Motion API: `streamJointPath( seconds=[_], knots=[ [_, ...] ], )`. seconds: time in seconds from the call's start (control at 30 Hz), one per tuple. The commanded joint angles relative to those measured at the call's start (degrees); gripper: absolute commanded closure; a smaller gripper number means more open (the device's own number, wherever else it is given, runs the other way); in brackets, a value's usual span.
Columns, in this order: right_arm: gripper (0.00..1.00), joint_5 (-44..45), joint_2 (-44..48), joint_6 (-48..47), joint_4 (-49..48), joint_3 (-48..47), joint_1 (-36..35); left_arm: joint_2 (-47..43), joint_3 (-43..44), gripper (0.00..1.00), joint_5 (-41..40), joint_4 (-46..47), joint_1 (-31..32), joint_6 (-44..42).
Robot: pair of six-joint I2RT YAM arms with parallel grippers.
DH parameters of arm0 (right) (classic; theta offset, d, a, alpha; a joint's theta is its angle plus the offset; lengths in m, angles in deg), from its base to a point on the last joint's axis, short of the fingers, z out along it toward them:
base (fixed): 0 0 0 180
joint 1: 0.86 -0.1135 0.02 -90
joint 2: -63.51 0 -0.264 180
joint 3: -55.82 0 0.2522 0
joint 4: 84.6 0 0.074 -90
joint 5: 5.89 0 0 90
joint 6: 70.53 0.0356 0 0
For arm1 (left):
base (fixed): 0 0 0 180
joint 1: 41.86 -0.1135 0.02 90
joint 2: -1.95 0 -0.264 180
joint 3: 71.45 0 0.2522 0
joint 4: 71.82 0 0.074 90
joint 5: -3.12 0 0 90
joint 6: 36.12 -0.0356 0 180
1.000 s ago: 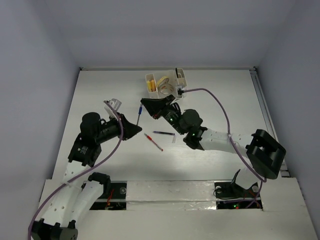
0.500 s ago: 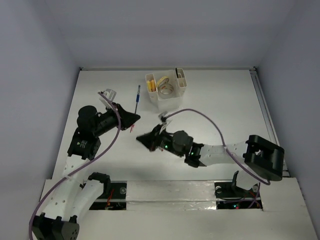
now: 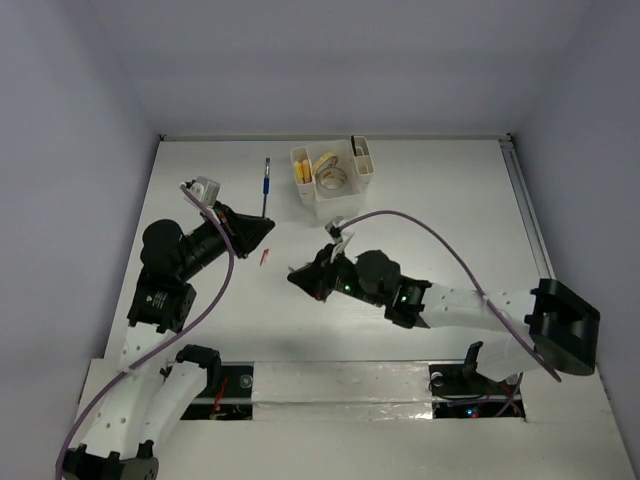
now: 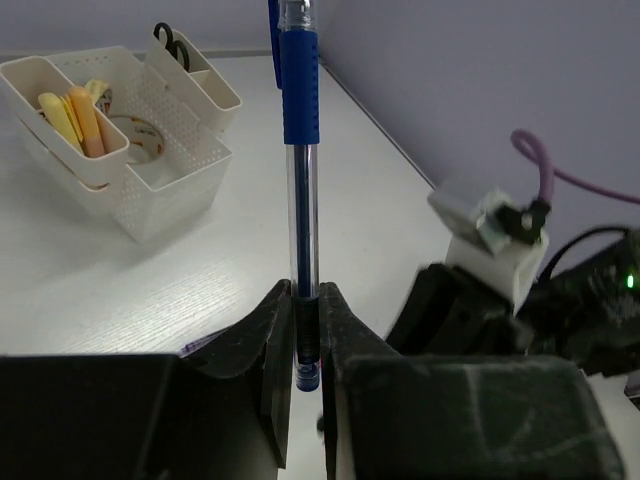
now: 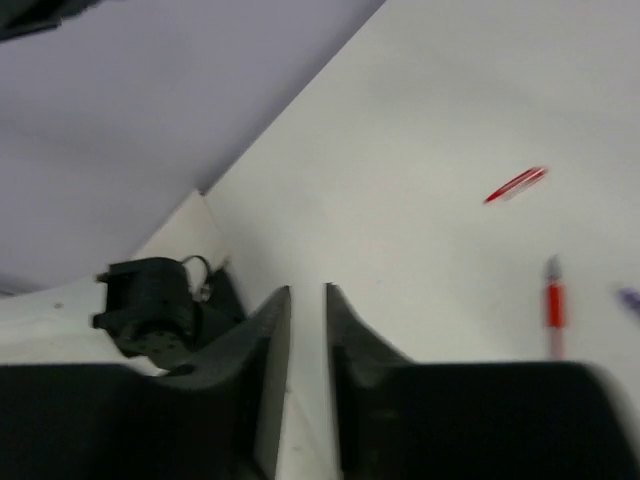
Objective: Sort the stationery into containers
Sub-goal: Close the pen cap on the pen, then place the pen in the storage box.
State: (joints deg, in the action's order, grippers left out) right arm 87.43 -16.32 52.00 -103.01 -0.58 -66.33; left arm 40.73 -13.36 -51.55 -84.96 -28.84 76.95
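My left gripper [image 3: 262, 231] [image 4: 306, 300] is shut on a blue pen [image 3: 266, 184] [image 4: 299, 110], gripping its lower end so it points toward the back of the table. The white organizer [image 3: 345, 195] [image 4: 170, 200] stands at the back centre. It holds yellow sticks [image 3: 303, 170] [image 4: 72, 115], a tape roll [image 3: 331, 173] [image 4: 135, 141] and black-handled scissors [image 4: 173, 43]. My right gripper [image 3: 297, 277] [image 5: 307, 300] hangs over bare table with its jaws a narrow gap apart and nothing between them. A red pen [image 5: 552, 303] and a short red piece [image 3: 265, 257] [image 5: 516, 185] lie on the table.
The right arm's wrist and purple cable [image 4: 540, 170] sit close to the right of my left gripper. A purple-tinted pen end [image 4: 200, 343] lies on the table beside the left fingers. The table's left edge and wall [image 5: 150, 120] are ahead of the right gripper.
The left gripper has lifted the blue pen farther back and left. The right arm has swung from near the organizer down to mid-table and now covers the pens there.
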Motion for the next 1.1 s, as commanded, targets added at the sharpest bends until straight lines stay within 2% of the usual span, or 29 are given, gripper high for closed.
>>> streamJointPath(
  seconds=[0.0, 0.07, 0.1, 0.13, 0.17, 0.2, 0.33, 0.4, 0.5, 0.77, 0.87, 0.93, 0.97, 1.07],
  knots=[
    [0.68, -8.3, 4.9, -6.6, 10.5, -4.9, 6.4, -2.3, -2.0, 1.0, -0.2, 0.4, -0.2, -1.5],
    [0.44, -12.7, 6.2, -9.2, 16.1, -8.5, 7.9, -2.5, -4.2, 1.0, 1.0, 1.0, -0.2, -1.0],
    [0.23, -12.9, 6.6, -11.2, 17.4, -9.5, 8.4, -2.5, -5.0, 1.0, 2.4, 1.7, -0.2, -0.2],
    [0.16, -13.4, 7.2, -12.1, 18.2, -10.3, 9.3, -2.7, -6.4, 1.0, 3.1, 2.2, -0.2, 0.1],
    [0.04, -14.5, 8.5, -12.8, 17.2, -11.4, 10.6, -3.0, -7.6, 1.0, 4.2, 2.7, -0.2, 0.7],
    [0.01, -14.5, 9.2, -12.8, 17.2, -11.9, 10.6, -3.3, -7.6, 1.0, 4.7, 2.7, -0.2, 0.7],
    [0.0, -24.9, 8.3, -10.2, 13.3, -15.8, 16.6, -4.0, -9.2, 1.0, 6.5, 2.7, -0.2, 0.6],
    [0.0, -26.3, 6.7, -10.6, 13.1, -19.9, 18.2, -3.7, -9.9, 1.0, 7.8, 2.8, -0.2, 0.4],
    [0.0, -26.4, 2.4, -10.8, 14.5, -25.7, 18.2, -3.4, -10.8, 1.0, 9.0, 3.8, -0.2, 0.5],
    [0.04, -26.0, -5.7, -7.8, 14.9, -32.4, 18.7, -2.7, -11.1, 1.0, 12.0, 5.2, -0.2, 0.4],
    [0.08, -26.9, -7.2, -7.2, 15.2, -33.2, 18.7, -2.8, -11.3, 1.0, 12.3, 5.4, -0.2, 0.4],
    [0.14, -27.8, -7.6, -6.3, 14.2, -32.9, 18.7, -2.8, -11.4, 1.0, 12.4, 5.4, -0.2, 0.5],
    [0.21, -28.5, -8.0, -5.9, 13.8, -32.6, 18.7, -2.7, -11.4, 1.0, 12.5, 5.6, -0.2, 0.4],
    [0.3, -29.2, -8.3, -5.0, 12.8, -32.1, 18.7, -2.7, -11.3, 1.0, 12.6, 5.7, -0.2, 0.5]
  ],
)
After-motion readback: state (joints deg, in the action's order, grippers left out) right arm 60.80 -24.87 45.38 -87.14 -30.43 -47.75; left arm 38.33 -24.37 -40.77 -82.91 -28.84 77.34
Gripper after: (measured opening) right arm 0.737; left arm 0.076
